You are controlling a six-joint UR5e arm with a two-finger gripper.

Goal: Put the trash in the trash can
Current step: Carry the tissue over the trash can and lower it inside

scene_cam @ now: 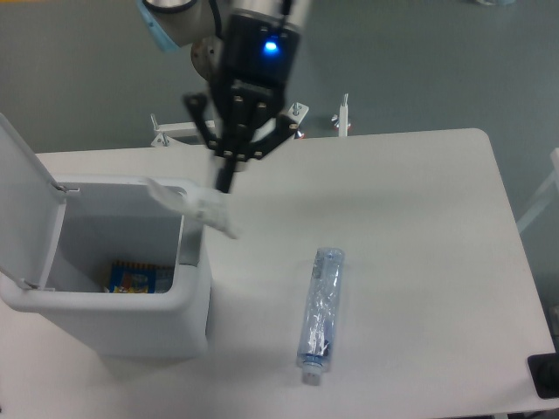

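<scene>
One fixed camera looks steeply down across the table (419,227) from its front.

wrapper (199,205): white | bottle (320,312): clear bluish, white cap at 6 o'clock | trash can (131,323): light grey-white, grey panel | packet (131,279) inside: blue and yellow print | gripper (225,182): black, blue light | table (419,227): white
</scene>
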